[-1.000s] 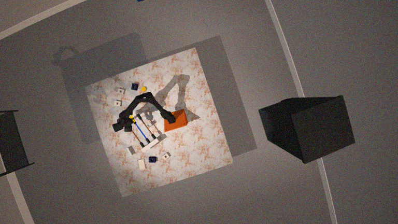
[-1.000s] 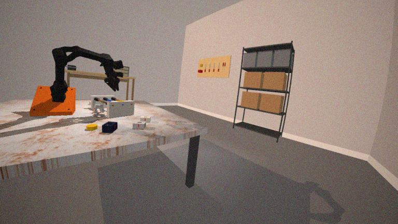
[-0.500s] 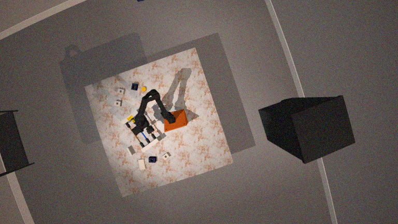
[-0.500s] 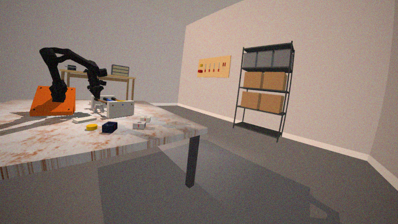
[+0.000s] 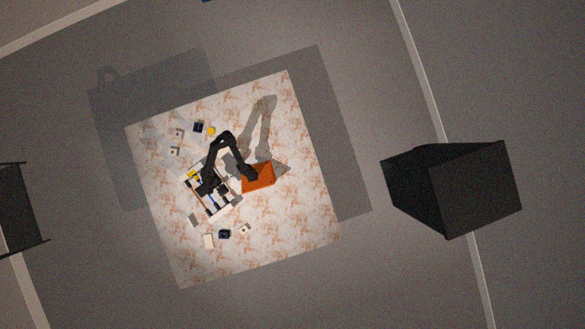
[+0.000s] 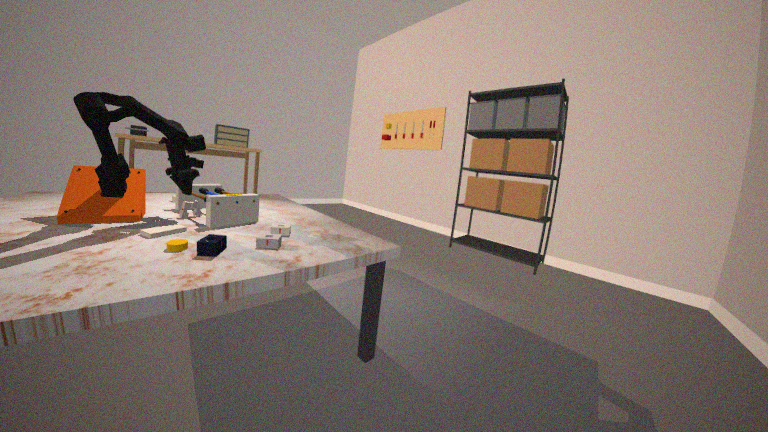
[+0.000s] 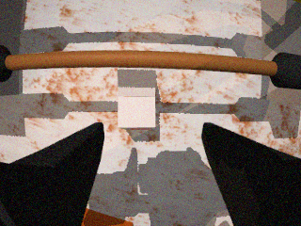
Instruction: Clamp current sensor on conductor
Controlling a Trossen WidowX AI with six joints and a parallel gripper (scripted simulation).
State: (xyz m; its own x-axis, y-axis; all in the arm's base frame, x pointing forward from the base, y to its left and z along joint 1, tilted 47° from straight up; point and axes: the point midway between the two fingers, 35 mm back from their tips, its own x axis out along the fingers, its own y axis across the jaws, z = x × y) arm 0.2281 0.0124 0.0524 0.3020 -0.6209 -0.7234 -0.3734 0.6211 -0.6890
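The open sensor (image 6: 189, 209) stands pale and upright on the table inside the conductor frame. In the wrist view a pale block (image 7: 136, 111), apparently its top seen from above, lies below the line of a brown conductor (image 7: 141, 59). My gripper (image 6: 188, 192) (image 7: 153, 130) is partly open and empty, pointing down above the sensor. In the wrist view its fingertips are left and right of the pale block, slightly lower in the picture. The blue conductor (image 5: 211, 198) (image 6: 209, 193) runs across the white frame (image 6: 232, 212). The yellow LOAD label (image 5: 190, 174) is on one end block. The sensor's arrow cannot be made out.
Navy blocks (image 5: 197, 126) (image 5: 223, 234), a yellow disc (image 5: 210, 130) (image 6: 176, 245) and several white pieces (image 5: 174, 151) (image 5: 209, 240) lie around the frame. The orange base (image 5: 258, 179) (image 6: 79, 206) stands beside it. The frame's upright end blocks flank the conductors.
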